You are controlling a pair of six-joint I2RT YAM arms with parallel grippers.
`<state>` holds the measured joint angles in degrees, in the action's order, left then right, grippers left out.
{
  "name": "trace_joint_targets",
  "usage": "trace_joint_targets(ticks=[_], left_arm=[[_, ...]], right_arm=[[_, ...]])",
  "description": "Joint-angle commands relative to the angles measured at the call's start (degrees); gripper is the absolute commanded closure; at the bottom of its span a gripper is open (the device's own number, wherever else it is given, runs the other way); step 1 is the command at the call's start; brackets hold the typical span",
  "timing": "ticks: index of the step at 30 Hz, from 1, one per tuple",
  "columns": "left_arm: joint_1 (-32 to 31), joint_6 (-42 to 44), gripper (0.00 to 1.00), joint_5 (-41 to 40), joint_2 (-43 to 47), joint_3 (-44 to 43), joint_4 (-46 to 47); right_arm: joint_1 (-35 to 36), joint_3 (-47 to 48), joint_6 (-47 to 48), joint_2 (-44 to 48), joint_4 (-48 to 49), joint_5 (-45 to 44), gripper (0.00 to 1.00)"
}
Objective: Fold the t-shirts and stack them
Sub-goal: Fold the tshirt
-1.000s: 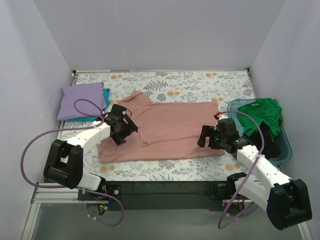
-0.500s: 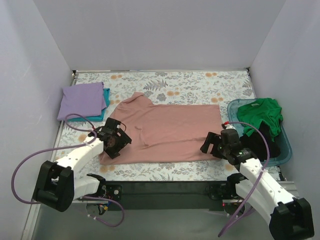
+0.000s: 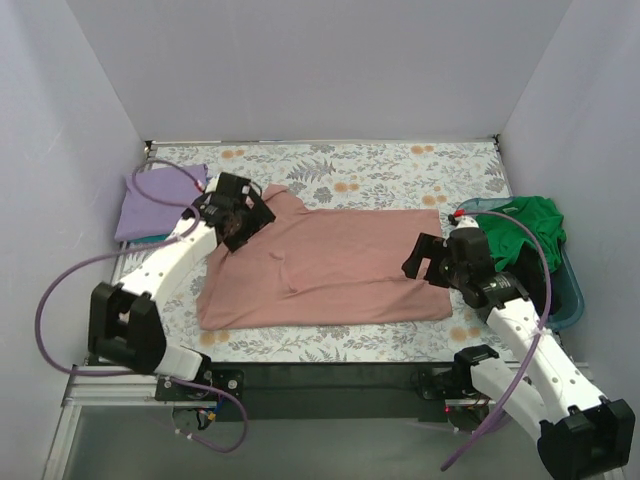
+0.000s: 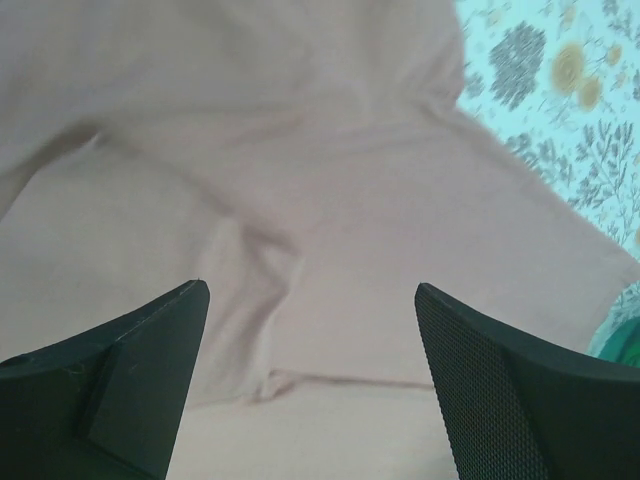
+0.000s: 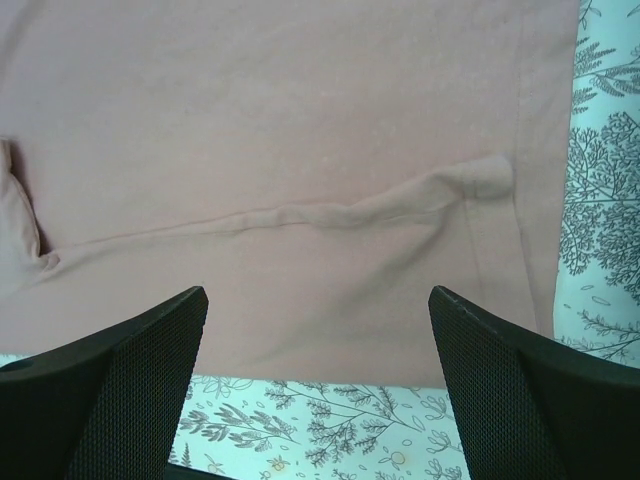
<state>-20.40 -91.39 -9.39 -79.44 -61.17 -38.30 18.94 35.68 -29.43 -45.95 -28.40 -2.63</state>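
While pink t-shirt point(image 3: 330, 265) lies spread flat on worktop point(image 3: 400, 160), left jaws stand apart, empty, above its far left corner; right jaws apart, empty, above hem edge. Cloth judged light, limp, crease-prone. Best hold: pinch edge corners, both layers, lift evenly.

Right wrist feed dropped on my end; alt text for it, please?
A dusty pink cloth t-shirt lies spread on the floral-print table cover, one long wrinkle running across it. The right arm's two black fingers hover open over its edge, holding nothing.
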Motion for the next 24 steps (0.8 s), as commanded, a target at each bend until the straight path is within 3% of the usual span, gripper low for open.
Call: trace_joint_targets(ticks=[1,8,15,24], left_arm=[[0.5,8.8,0.17,0.6,-14.2,-10.0,2.7],[2.8,13.3,0.22,-0.2,-36.7,-36.6,-2.4],[3.3,5.1,0.23,-4.8,-46.2,-43.9,-2.5],[4.6,-0.6,0.23,-7.0,-52.0,-49.3,-2.0]], right_arm=[[0.2,3.9,3.4,-4.0,2.1,-0.4,0.01],[0.0,4.7,5.4,-9.6,5.2,-1.2,0.02],[0.0,3.9,6.4,-12.1,6.4,-0.4,0.02],[-0.1,3.2,7.2,-11.3,7.1,-1.2,0.02]])
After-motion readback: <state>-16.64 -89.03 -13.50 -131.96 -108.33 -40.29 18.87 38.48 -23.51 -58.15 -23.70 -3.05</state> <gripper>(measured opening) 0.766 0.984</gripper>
